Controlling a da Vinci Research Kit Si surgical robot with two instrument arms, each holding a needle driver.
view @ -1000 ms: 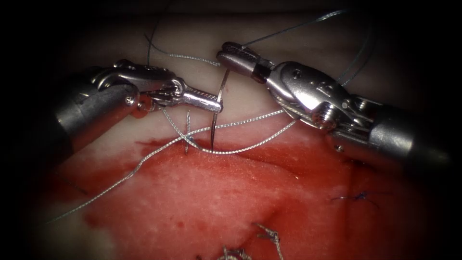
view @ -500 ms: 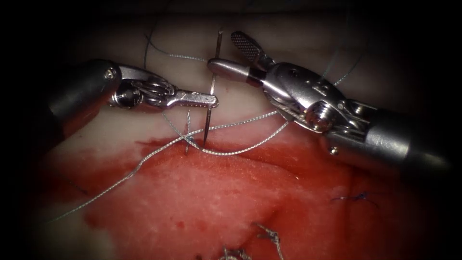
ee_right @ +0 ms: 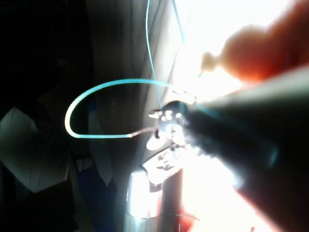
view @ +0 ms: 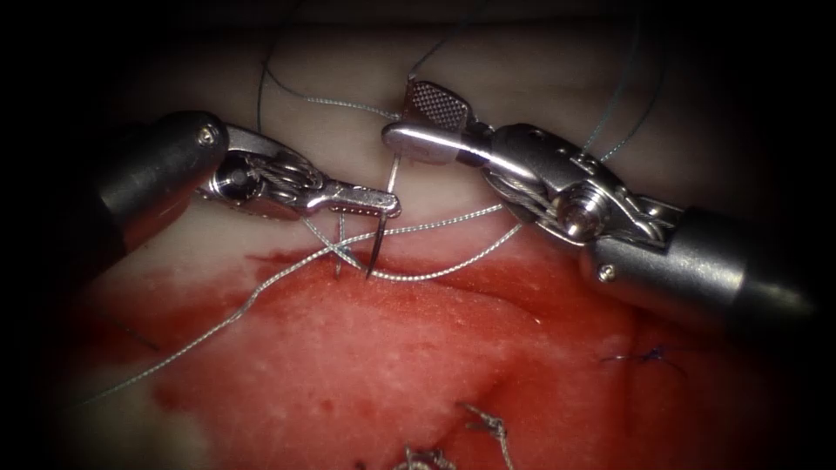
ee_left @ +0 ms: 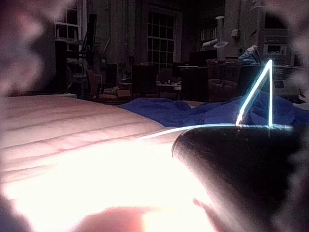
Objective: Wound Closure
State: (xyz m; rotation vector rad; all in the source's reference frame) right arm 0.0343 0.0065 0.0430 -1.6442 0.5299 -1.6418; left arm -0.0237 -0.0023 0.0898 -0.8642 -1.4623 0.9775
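My left tool (view: 394, 206) is shut on the curved needle (view: 378, 244) around mid-curve. The needle's tip points down at the tissue (view: 366, 348), at the far edge of the red fluid; I cannot tell whether it touches. My right tool (view: 401, 111) stands open just above, its ridged jaw face turned up, and the needle's upper end (view: 394, 167) runs up behind its lower jaw, held by nothing there. Pale braided thread (view: 435, 222) crosses under the needle and trails left and right. In the right wrist view a thread (ee_right: 96, 89) loops beside the tool.
Cut thread ends (view: 488, 426) lie on the tissue at the front. A dark blue stitch (view: 649, 355) sits on the right, below the right shaft. Thin thread (view: 287, 87) arcs over the pale tissue behind both tools. Thread (ee_left: 253, 94) glints in the left wrist view.
The right jaws, shut on the needle's upper end a second ago, have opened and let go. The left jaws have closed on the needle and tilted it, tip shifting slightly left and down.
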